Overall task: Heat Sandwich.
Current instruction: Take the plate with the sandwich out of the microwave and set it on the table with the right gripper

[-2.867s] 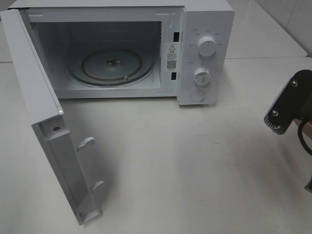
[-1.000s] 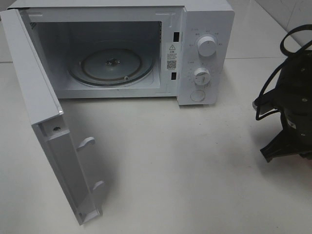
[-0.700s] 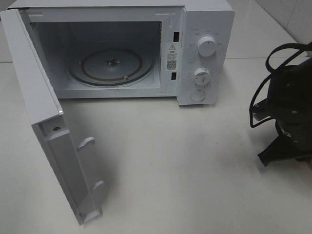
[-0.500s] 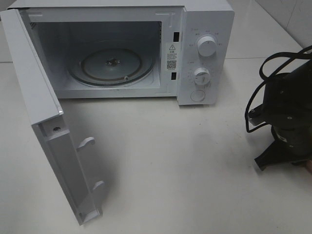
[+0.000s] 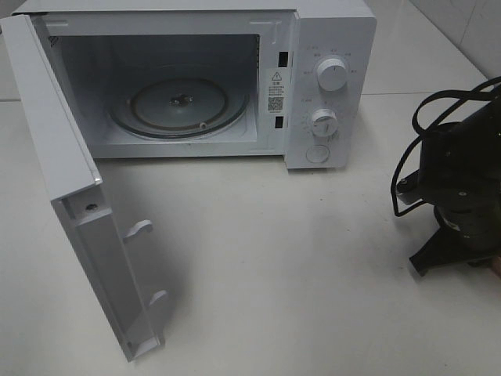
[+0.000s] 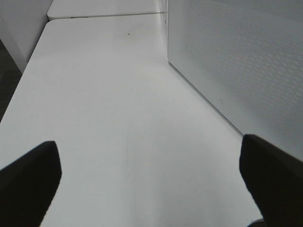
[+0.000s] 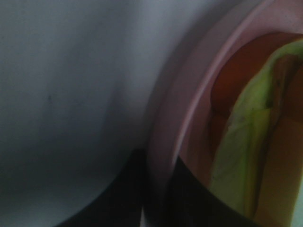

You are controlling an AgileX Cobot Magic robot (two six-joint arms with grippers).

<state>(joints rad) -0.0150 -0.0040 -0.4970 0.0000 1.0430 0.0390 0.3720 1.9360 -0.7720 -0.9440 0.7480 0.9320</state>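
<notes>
The sandwich [image 7: 246,142], with tan bread and green and yellow filling, lies on a round pink plate [image 7: 189,94] in the right wrist view. My right gripper [image 7: 156,194] has one dark finger on each side of the plate's rim and is shut on it. In the high view my right arm [image 5: 458,184] hangs low at the table's right edge; only a bit of the plate shows at that view's right edge. My left gripper [image 6: 151,184] is open over bare table, its fingertips [image 6: 28,179] wide apart with nothing between them.
A white microwave [image 5: 329,86] stands at the back with its door [image 5: 70,196] swung out to the left. Its glass turntable [image 5: 180,106] lies bare. In the left wrist view the door's perforated outer face [image 6: 236,61] runs beside my left gripper.
My right arm has sunk a little and shifted slightly left from the table's right edge. The microwave and its door have not moved.
</notes>
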